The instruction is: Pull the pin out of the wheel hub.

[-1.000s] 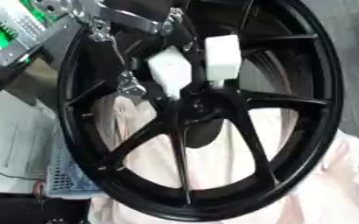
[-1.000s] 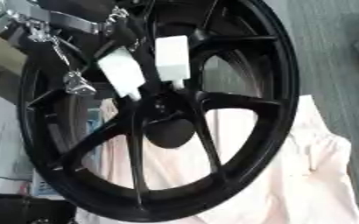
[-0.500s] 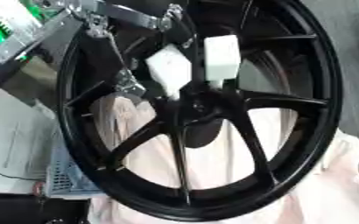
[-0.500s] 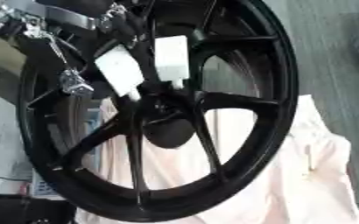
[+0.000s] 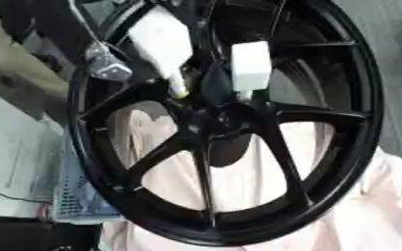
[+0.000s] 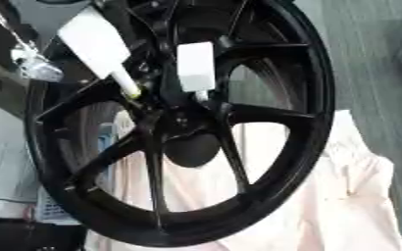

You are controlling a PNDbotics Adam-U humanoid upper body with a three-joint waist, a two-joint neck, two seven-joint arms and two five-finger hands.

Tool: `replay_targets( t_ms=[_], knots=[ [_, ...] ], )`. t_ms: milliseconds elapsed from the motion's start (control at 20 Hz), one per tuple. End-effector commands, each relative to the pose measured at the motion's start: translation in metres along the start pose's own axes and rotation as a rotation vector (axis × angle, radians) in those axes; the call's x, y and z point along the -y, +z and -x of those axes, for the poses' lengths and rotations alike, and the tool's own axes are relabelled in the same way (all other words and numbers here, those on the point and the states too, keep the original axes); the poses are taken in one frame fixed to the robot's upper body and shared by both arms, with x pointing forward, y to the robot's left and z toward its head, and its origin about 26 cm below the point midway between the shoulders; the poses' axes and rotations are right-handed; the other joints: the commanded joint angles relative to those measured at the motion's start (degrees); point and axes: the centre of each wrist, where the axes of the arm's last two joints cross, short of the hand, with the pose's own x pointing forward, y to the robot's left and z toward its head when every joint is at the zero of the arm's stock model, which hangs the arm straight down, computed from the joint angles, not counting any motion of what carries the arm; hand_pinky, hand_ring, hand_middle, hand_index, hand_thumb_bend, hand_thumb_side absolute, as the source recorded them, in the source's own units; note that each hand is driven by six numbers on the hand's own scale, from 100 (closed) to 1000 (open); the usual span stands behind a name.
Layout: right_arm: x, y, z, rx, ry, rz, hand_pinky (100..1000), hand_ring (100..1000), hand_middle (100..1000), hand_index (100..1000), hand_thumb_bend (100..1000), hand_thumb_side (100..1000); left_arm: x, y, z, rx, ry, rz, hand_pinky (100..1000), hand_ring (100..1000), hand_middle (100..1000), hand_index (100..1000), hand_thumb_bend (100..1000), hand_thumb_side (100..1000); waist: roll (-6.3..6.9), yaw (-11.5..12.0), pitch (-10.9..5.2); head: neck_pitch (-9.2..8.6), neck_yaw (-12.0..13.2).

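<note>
big black wheel (image 5: 341, 98) fills most of the view, lying flat on its side with its spokes fanning out from the hub (image 5: 217, 121) in the middle; the lower rim sits on a pale pink cloth (image 5: 359, 215) that bunches up to the right and shows through the gaps between the spokes; there's a dark round shape (image 6: 191, 149) just below the hub, behind the spokes, can't make out what it is

the left hand (image 5: 162, 39) comes in from the upper left, over the top of the wheel; what shows of it is a silver joint (image 5: 106, 66) off to the left near the rim; two white blocks point down at the hub, set apart from each other, the left one ending just above it, the right one sitting on it; honestly can't tell how far open the hand is or whether it's got hold of anything

the pin: a thin yellowish stub (image 6: 127, 88) sticks out from the lower end of the left block, aimed at the hub and just short of it; might be the pin, can't say for sure; can't make out anything in the hub itself

left of the wheel there's a white box (image 5: 7, 162) and a bluish mesh crate (image 5: 76, 196) just beside the rim; grey floor (image 6: 367, 73) on the right
</note>
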Motion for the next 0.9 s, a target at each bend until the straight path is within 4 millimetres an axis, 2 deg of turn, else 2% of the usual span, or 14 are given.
replay_targets(
  t_ms=[50,200,450,700,900],
  knots=[
    [0.006,-0.005,-0.008,0.04,0.024,0.011,720,732,703,760,100,616,-0.016,0.05,0.004,-0.113,0.015,-0.14,694,479,318,514,100,176,-0.42,0.4,-1.75,0.37,-1.0],
    [0.008,-0.004,-0.007,0.039,0.035,0.023,720,732,703,759,100,613,-0.009,0.089,0.027,-0.238,0.105,-0.285,699,475,315,518,100,213,-0.47,0.9,-1.86,0.56,-1.5],
    [0.01,-0.003,-0.006,0.041,0.042,0.033,720,732,703,759,100,610,0.011,0.146,0.068,-0.475,0.221,-0.435,702,477,319,524,100,216,-0.5,1.5,-2.13,0.75,-1.8],
    [0.01,-0.004,-0.007,0.044,0.041,0.032,721,731,702,759,100,605,0.037,0.186,0.098,-0.695,0.284,-0.518,702,483,337,539,100,205,-0.67,1.5,-2.25,0.54,-1.7],
    [0.01,-0.005,-0.007,0.049,0.038,0.035,721,731,702,759,100,600,0.056,0.199,0.114,-0.807,0.312,-0.539,717,511,394,591,100,167,-0.82,1.3,-2.31,0.26,-1.7]
  ],
)
